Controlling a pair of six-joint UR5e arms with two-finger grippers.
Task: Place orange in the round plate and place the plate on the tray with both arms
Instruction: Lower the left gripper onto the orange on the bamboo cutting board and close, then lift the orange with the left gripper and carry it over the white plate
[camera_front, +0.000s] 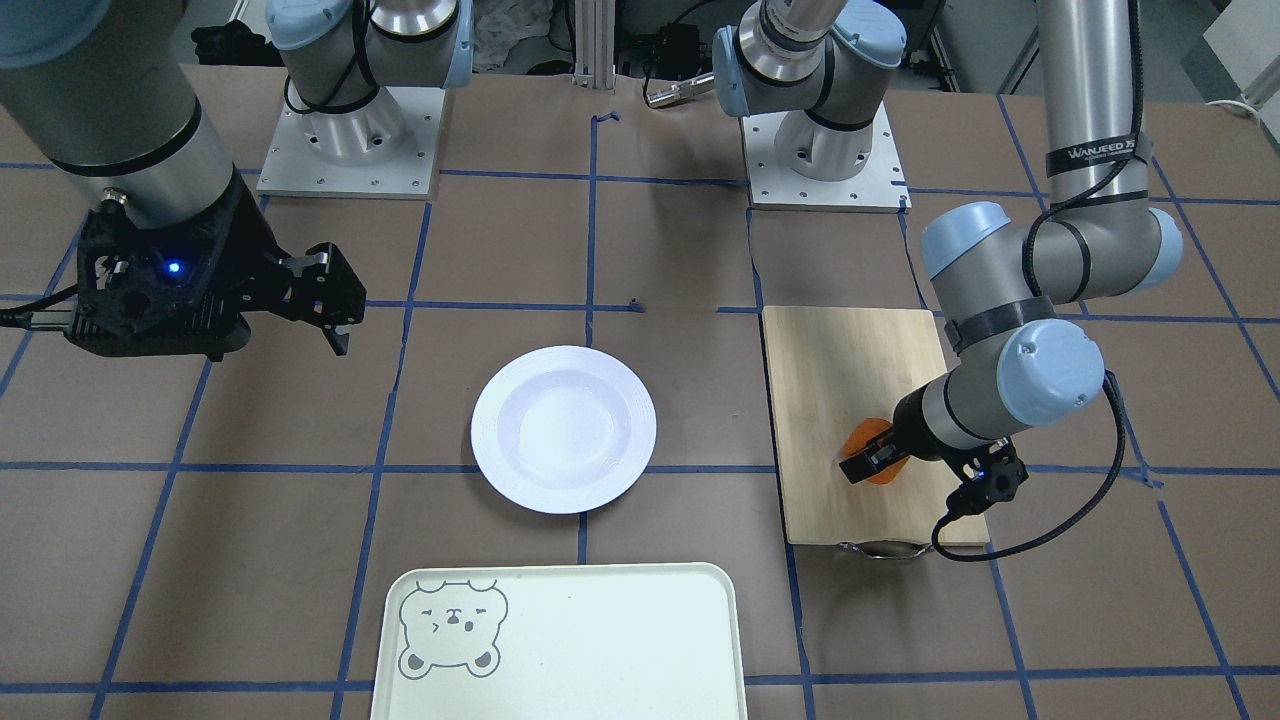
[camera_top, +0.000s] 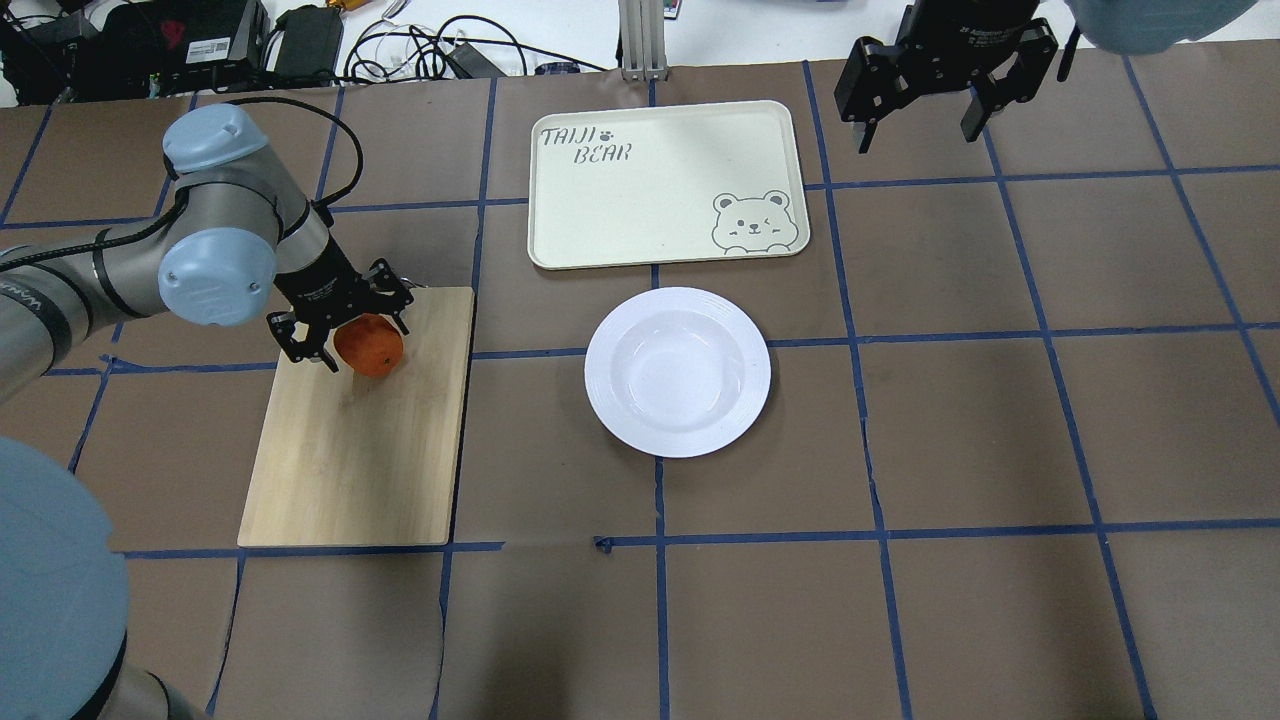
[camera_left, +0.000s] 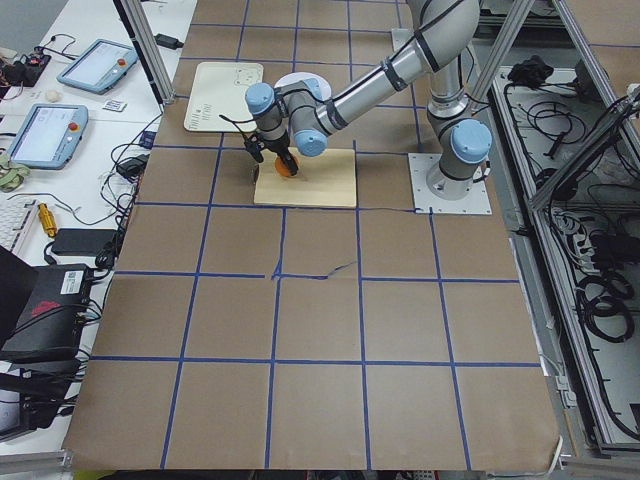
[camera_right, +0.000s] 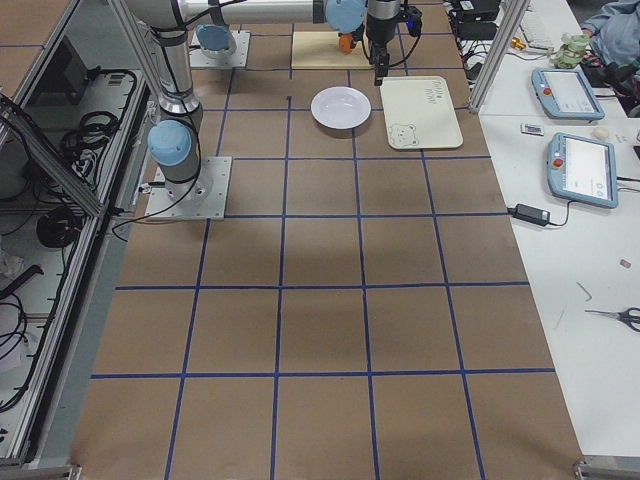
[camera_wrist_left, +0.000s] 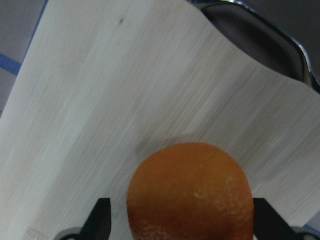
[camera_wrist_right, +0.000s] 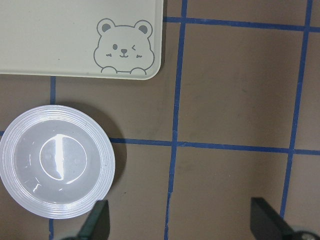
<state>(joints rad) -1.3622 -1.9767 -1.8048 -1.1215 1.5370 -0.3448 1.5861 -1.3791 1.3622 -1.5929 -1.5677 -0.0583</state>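
Observation:
The orange (camera_top: 368, 347) rests on the bamboo cutting board (camera_top: 350, 460) at the robot's left. My left gripper (camera_top: 350, 338) is open and straddles it. In the left wrist view the orange (camera_wrist_left: 190, 195) sits between the two fingers, with a small gap at the left fingertip (camera_wrist_left: 102, 217). The white round plate (camera_top: 600, 372) is empty at mid-table. Just beyond it lies the cream tray (camera_top: 650, 200) with its bear face. My right gripper (camera_top: 918, 135) hangs open and empty, high over the far right, beside the tray. The right wrist view looks down on the plate (camera_wrist_right: 10, 165) and tray (camera_wrist_right: 50, 35).
The cutting board's metal handle (camera_wrist_left: 280, 40) sticks out at its far end. Brown paper with blue tape lines covers the table (camera_top: 950, 450). Cables and electronics (camera_top: 200, 40) lie past the far edge.

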